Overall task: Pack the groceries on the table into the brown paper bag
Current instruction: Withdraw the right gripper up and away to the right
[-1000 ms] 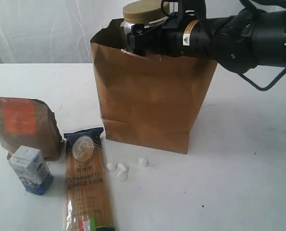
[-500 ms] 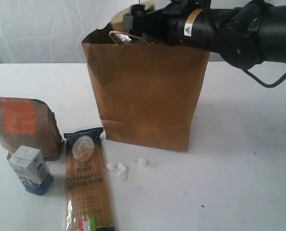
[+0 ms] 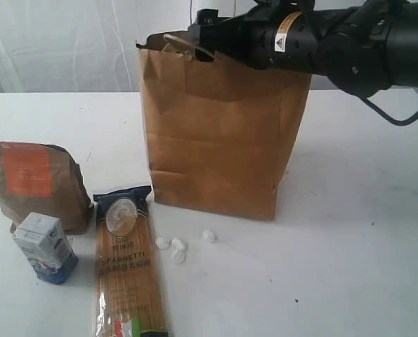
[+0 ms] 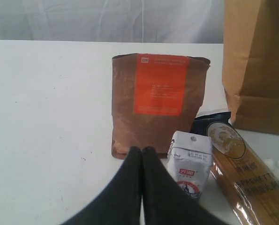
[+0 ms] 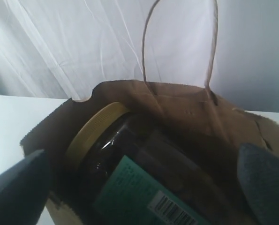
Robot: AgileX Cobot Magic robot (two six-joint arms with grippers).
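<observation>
The right gripper [image 3: 205, 35] hangs at the mouth of the paper bag [image 3: 219, 133]. A jar [image 5: 130, 173] lies inside the bag, below it. On the table [image 3: 349, 246], the pouch [image 4: 158, 101] stands straight ahead of the left gripper [image 4: 141, 157]. The carton [image 4: 192, 161] sits just beside its tips, toward the bag, with the spaghetti packet [image 4: 245, 173] beyond.

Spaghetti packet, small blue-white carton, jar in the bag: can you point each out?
long spaghetti packet [image 3: 128, 270]: exterior view, middle of its clear front.
small blue-white carton [image 3: 46, 247]: exterior view, front face.
clear jar [image 5: 134, 180]: right wrist view, green label.
</observation>
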